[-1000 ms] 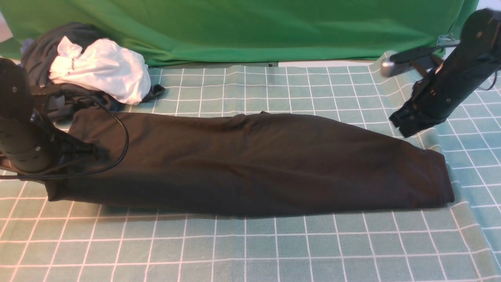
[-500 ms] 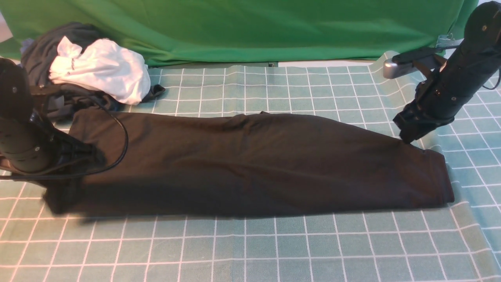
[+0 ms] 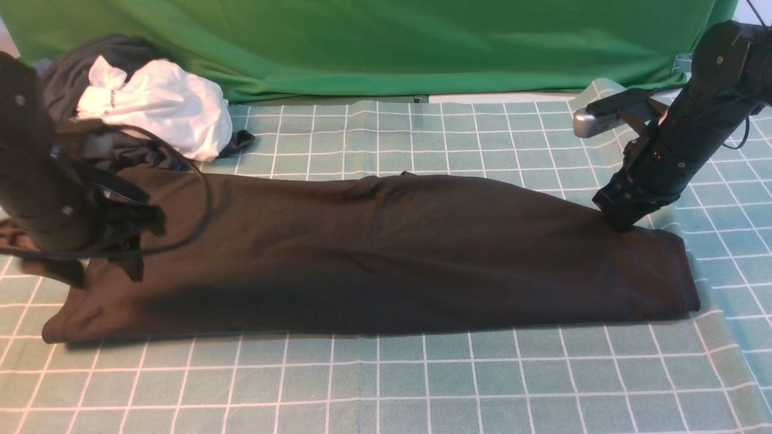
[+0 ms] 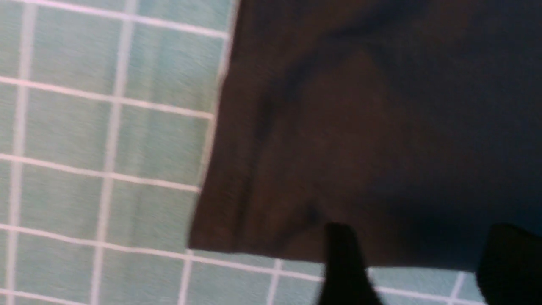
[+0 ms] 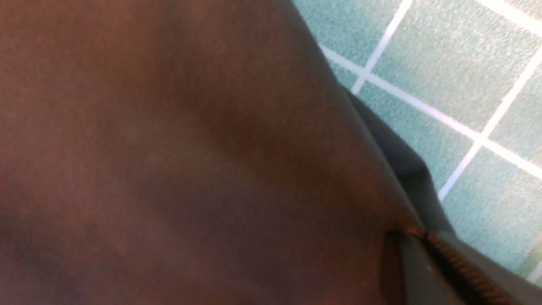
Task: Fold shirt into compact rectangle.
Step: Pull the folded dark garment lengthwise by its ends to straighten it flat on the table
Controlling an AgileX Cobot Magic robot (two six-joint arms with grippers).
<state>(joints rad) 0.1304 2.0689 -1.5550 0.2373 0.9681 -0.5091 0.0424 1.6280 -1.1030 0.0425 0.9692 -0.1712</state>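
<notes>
The black shirt (image 3: 386, 253) lies as a long folded band across the checked cloth, print and neck tag hidden. My left gripper (image 3: 129, 247) hovers over its left end. In the left wrist view that gripper (image 4: 423, 237) is open, its two dark fingers (image 4: 343, 262) apart above the shirt's corner (image 4: 237, 203) with nothing between them. My right gripper (image 3: 616, 222) presses down on the far edge of the shirt's right end. Seen from the right wrist, the gripper (image 5: 423, 237) is shut, pinching a pucker of the shirt fabric (image 5: 169, 148).
A dark grey garment bundled with a white one (image 3: 157, 108) sits at the back left, close behind my left arm. The green cloth (image 3: 386, 42) hangs along the back. The teal checked tablecloth (image 3: 386, 386) covers the table; its right edge is rumpled.
My left gripper has risen and let the shirt's left end drop; that corner now lies farther front-left. My right gripper has barely moved at the shirt's far right edge.
</notes>
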